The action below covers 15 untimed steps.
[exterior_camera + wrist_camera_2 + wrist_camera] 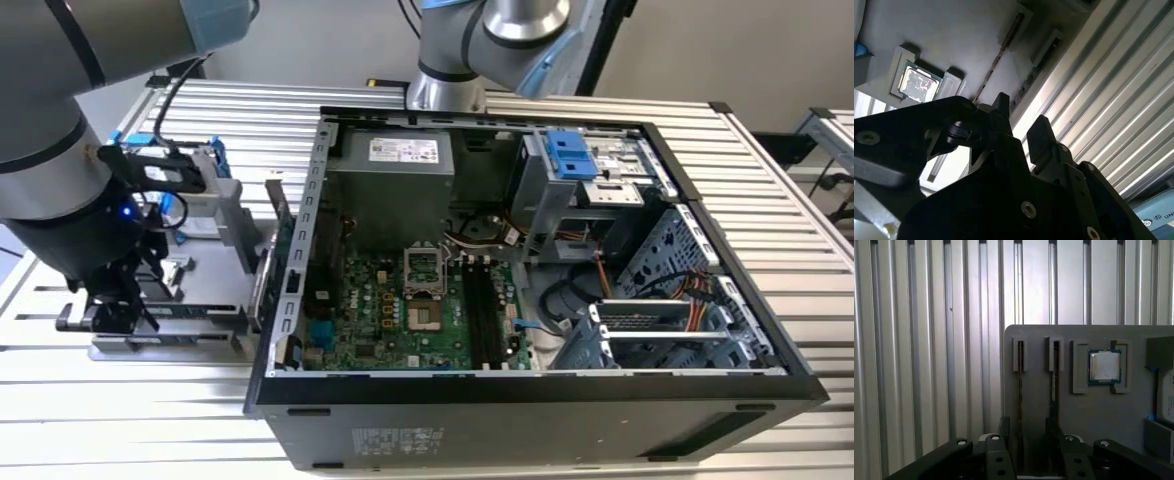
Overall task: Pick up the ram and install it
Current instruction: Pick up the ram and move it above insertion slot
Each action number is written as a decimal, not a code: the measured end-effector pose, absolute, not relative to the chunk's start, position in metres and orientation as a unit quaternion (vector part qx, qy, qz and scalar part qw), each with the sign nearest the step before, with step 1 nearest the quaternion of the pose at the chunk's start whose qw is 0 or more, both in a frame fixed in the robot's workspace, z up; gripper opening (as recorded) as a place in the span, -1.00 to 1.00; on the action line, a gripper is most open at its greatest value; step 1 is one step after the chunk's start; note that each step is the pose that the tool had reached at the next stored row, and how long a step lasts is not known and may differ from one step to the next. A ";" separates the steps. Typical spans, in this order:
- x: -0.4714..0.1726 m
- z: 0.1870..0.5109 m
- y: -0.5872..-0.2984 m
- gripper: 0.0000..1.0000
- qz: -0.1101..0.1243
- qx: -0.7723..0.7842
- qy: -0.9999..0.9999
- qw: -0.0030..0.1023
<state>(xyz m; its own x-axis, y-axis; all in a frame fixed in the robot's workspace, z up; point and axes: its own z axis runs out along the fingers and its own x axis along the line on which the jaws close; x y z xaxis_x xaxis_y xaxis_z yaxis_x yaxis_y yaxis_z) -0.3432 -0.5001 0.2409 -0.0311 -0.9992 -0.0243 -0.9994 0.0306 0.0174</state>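
Exterior view: at the exterior view's left, low in the frame, my gripper (114, 312) hangs over a grey holder (174, 345). The holder sits on the ribbed table (787, 230), just beside the open computer case (534, 392). The case holds a green motherboard (387, 320) and, in the upper middle of the frame, a grey power supply (394, 190). The supply wears a white label (403, 150) whose print is too small for me to make out. The same goes for a pale label (398, 440) on the case's near wall.

In both wrist views the ram (1020, 385) (1029, 80) stands on edge in a slot of the holder, a thin dark strip. It runs in between my fingers (1004, 426), which are spread apart to either side of it. I cannot tell whether either one touches it. A second stick (1055, 385) stands in the neighbouring slot, and beyond it a square silver processor (1104, 365) lies in its own recess. In the first wrist view a blue-edged part (1159, 410) is cut off by the frame. My own dark body hides the near ends of both sticks.
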 end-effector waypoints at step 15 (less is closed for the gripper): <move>-0.344 0.214 -0.500 1.00 0.015 -0.696 0.718 0.003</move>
